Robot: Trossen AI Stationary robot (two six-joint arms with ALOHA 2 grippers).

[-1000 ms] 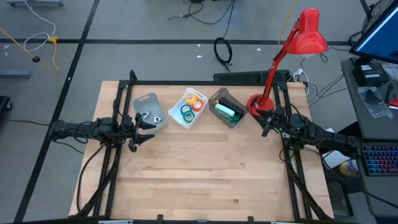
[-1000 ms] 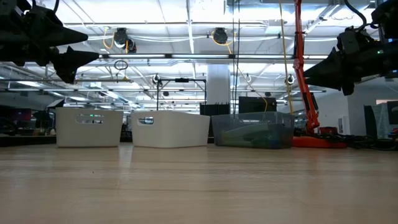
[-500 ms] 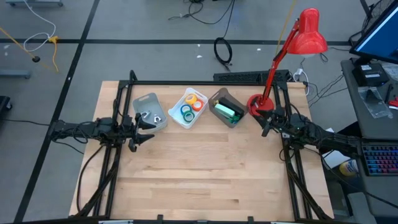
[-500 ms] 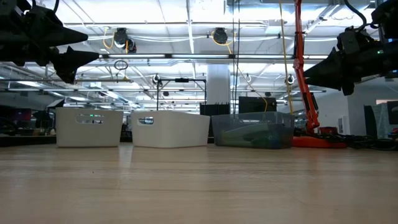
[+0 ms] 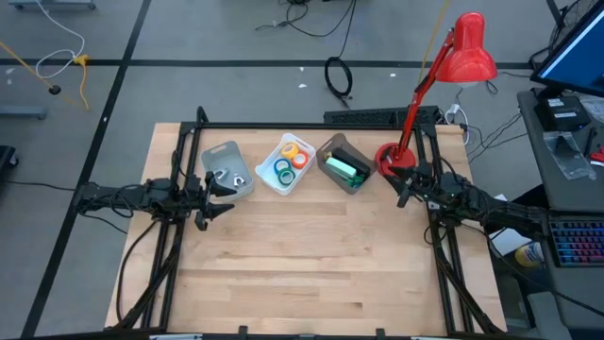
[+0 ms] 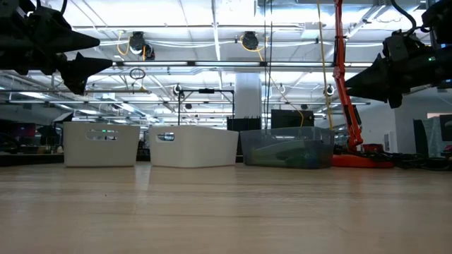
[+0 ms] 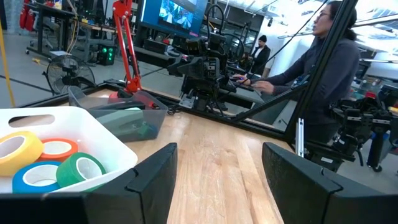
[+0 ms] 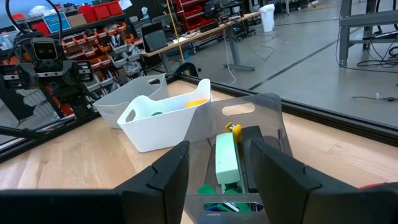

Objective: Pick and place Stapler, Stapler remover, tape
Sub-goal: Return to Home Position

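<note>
Three bins stand in a row at the far side of the table. The grey one (image 5: 226, 170) holds the stapler removers (image 5: 227, 177). The white one (image 5: 288, 163) holds the tape rolls: yellow (image 7: 15, 149), orange (image 7: 57, 148), blue (image 7: 34, 178) and green (image 7: 81, 171). The clear dark one (image 5: 344, 163) holds a green stapler (image 8: 227, 158) lying on its bottom. My left gripper (image 5: 222, 200) hovers open just near of the grey bin. My right gripper (image 5: 406, 186) hovers open to the right of the clear bin. Both point level and have nothing between their fingers.
A red desk lamp (image 5: 453, 61) stands with its base (image 5: 390, 159) at the table's far right corner. A black frame (image 5: 311, 126) runs along the table's far edge and sides. A person (image 7: 323, 62) sits at a desk beyond the right edge.
</note>
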